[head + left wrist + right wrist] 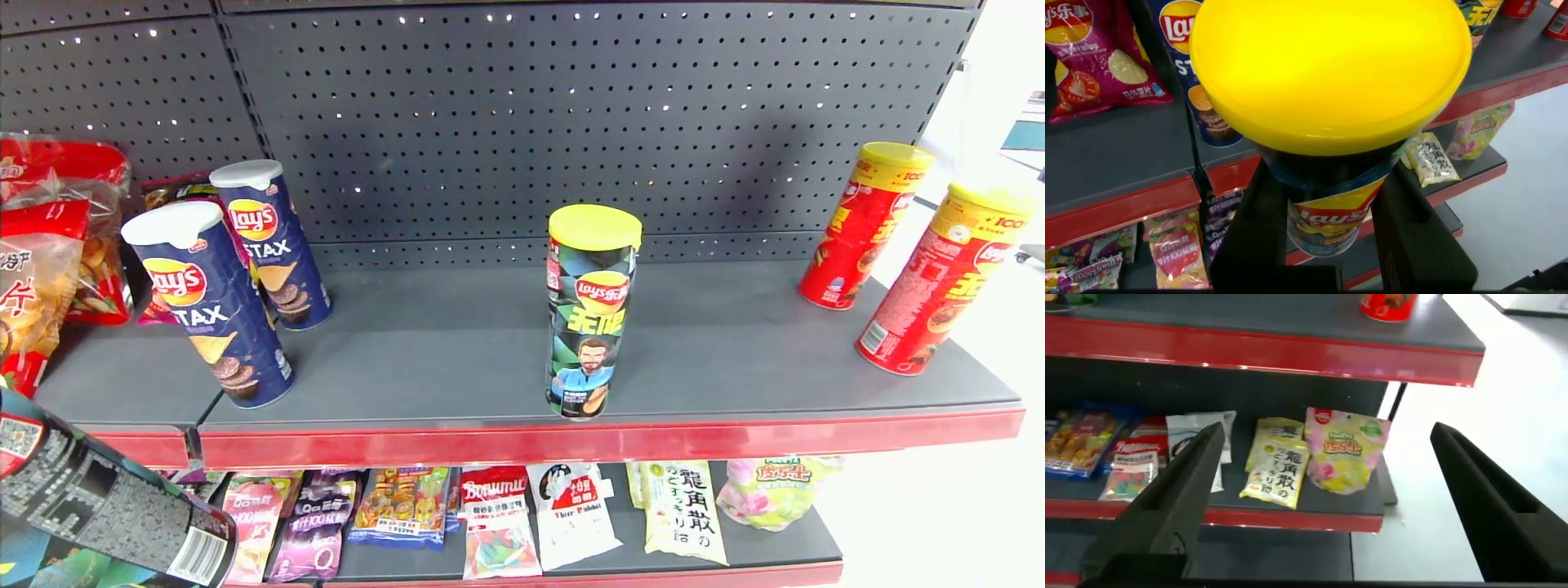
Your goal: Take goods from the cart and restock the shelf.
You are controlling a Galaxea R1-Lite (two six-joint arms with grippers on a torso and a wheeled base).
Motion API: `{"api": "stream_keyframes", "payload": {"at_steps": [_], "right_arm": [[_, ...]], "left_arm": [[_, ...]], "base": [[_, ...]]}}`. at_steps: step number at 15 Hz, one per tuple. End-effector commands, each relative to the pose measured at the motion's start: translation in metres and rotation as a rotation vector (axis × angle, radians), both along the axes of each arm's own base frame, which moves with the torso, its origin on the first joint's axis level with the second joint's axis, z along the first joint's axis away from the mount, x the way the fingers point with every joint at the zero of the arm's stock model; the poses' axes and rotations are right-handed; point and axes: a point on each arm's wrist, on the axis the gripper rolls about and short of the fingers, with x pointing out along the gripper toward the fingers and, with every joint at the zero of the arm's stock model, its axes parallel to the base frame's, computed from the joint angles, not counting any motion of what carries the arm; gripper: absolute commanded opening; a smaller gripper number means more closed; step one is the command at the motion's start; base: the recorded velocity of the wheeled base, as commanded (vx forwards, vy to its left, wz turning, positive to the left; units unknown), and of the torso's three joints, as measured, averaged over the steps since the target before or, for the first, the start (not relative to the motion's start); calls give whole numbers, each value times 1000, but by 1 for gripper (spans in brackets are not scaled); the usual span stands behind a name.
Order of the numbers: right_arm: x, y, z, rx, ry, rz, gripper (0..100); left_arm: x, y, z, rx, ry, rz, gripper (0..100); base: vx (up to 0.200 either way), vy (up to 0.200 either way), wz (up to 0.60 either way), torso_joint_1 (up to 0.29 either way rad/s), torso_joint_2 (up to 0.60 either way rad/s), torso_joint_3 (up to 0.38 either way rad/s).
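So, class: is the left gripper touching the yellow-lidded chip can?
Touching. Left wrist view: the left gripper clamps the yellow-lidded chip can from both sides.

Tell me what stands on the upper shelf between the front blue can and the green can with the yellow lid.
Nothing. In the head view the shelf is bare between the front blue can and the green can.
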Motion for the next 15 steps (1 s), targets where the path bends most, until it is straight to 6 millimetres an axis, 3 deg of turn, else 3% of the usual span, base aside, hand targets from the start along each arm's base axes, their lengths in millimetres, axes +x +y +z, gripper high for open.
{"api": "stream_keyframes", "payload": {"at_steps": [1,3,5,15], "right_arm": [[1,-2,-3,76,4,-108,100],[3,-3,-5,66,-20,-142,100],[7,-1,-6,15,-91,-42,100],[9,0,-13,86,-46,9,100]], "left_arm": [[-1,0,1,0,-6,3,0],[-3,0,0,1,-14,3,0],[-6,0,-2,1,-22,1,0],[-13,1,-8,0,-38,0,0]], "base": [[0,0,0,0,0,0],[0,0,0,0,0,0],[0,0,0,0,0,0],[0,0,0,0,0,0]]}}
